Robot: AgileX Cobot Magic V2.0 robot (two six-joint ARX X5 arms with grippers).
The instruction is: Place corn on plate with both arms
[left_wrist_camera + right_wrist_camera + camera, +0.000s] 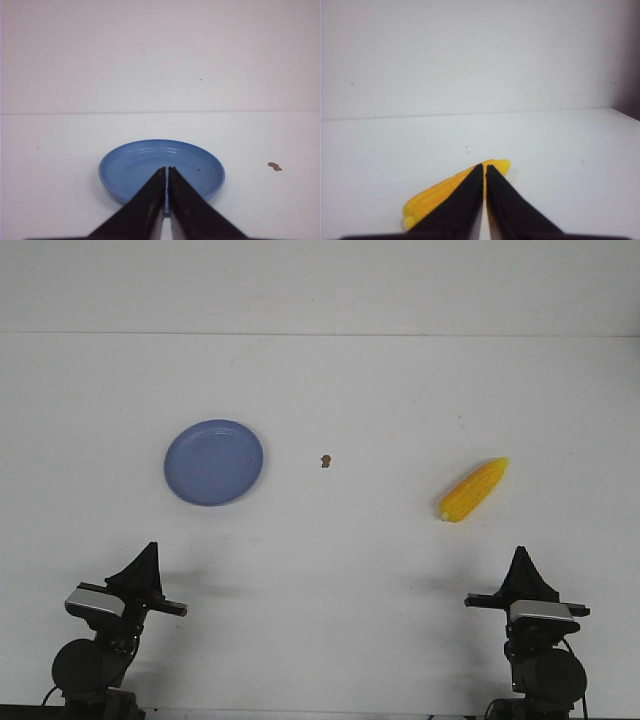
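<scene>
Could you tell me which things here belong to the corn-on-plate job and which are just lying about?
Part of the job:
- corn, on the table's right side
- plate, empty, on the left
- left gripper, shut
- right gripper, shut

Just lying about:
- brown speck, between plate and corn

Nothing to read here, honestly. No text, labels, brand marks or numbers show on the plate [213, 462], the corn [473, 490] or the white worktop [330, 570] in any of the three views (the silver tops of the arm bases look plain too, though they're too small to be sure).
</scene>
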